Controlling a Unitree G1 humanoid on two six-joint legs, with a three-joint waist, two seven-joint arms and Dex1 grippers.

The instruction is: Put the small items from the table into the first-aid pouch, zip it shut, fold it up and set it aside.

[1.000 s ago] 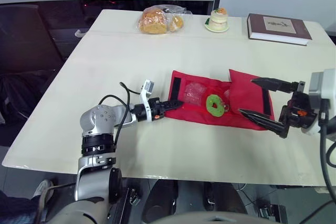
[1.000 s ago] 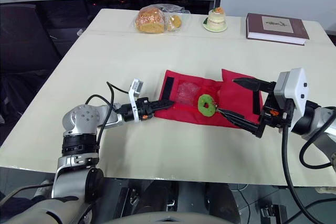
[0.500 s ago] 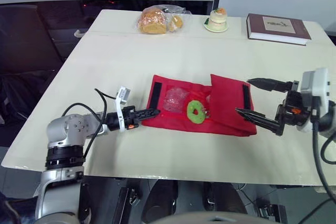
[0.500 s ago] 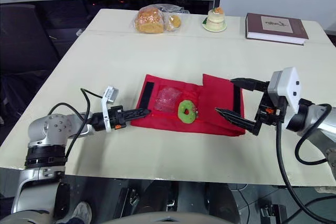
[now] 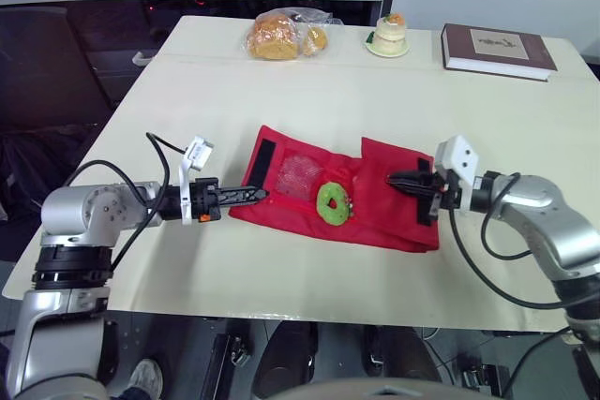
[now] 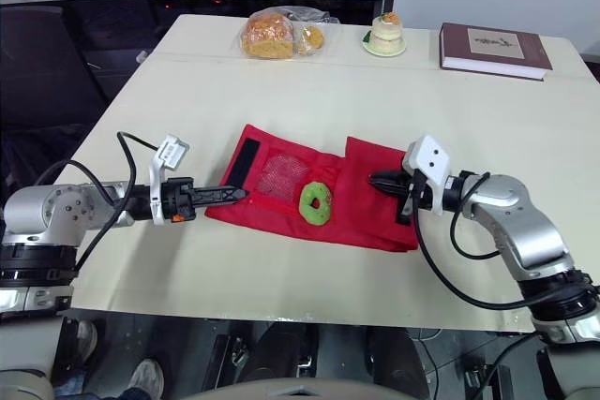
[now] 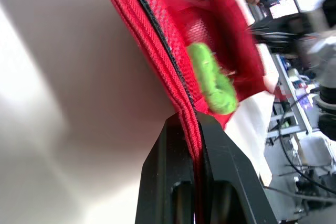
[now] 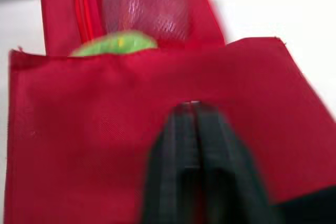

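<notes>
The red first-aid pouch (image 5: 375,217) lies unfolded across the middle of the table, its right panel folded over. A clear mesh pocket (image 5: 298,173) shows on its open face, and a green ring (image 5: 330,202) rests on top near the middle. My left gripper (image 5: 253,195) is shut on the pouch's left edge, the red fabric pinched between its fingers (image 7: 173,129). My right gripper (image 5: 396,179) is shut, tips resting on the folded right panel (image 8: 105,145). I cannot tell whether it pinches any fabric.
Along the far edge of the table stand a bag of bread (image 5: 281,37), a small cake on a plate (image 5: 387,35) and a brown book (image 5: 497,49). Bare tabletop (image 5: 234,100) lies between them and the pouch. The near table edge runs just below both arms.
The left gripper has dragged the pouch leftwards across the table. The right gripper, wide open before, has moved in over the folded panel and shut.
</notes>
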